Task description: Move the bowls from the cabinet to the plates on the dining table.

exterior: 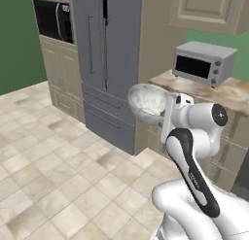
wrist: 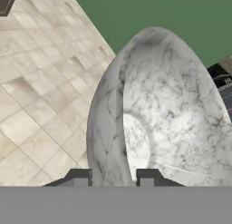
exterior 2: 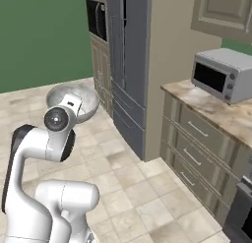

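A home kitchen: grey refrigerator (exterior: 109,64), built-in oven (exterior: 54,20), countertop toaster oven (exterior 2: 224,75), tiled floor (exterior: 53,171).

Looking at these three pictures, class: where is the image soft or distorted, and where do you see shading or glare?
Left base view: soft and low in detail, the marbled bowl brightly lit inside. Right base view: the bowl's underside is in grey shade; no hard glare on the toaster oven. Hand view: the bowl looms stretched by closeness, the hand pinching its rim.

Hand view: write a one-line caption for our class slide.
The gripper holds a pale marbled bowl by its rim, tipped on its side above a tiled floor.
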You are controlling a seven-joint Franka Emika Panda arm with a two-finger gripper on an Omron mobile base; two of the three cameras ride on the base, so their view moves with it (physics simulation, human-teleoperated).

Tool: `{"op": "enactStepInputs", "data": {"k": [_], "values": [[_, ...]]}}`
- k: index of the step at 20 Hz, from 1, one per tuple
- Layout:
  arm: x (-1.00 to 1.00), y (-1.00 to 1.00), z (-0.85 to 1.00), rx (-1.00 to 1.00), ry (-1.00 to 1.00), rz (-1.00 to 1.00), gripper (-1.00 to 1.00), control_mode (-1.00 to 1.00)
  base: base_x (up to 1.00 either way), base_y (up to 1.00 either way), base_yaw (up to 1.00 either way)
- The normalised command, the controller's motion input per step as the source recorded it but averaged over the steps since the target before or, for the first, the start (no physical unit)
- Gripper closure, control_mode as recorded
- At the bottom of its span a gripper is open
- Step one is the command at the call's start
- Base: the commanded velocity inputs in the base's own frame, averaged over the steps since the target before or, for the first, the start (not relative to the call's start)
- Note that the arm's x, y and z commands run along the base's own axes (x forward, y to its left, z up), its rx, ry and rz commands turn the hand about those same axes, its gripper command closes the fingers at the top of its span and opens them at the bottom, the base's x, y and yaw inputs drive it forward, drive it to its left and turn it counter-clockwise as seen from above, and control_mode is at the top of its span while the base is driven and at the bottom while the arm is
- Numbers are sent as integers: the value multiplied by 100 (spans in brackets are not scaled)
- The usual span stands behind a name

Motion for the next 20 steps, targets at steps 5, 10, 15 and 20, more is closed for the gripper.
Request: {"op": "enactStepInputs", "data": {"k": [5,10,15,20], "values": [[0,0,0,0,0,0,100,100,95,100,20],[0,0,0,0,0,0,100,100,100,100,17],[0,0,0,0,0,0,100,100,95,100,23],[0,0,0,0,0,0,100,100,74,100,30]]}}
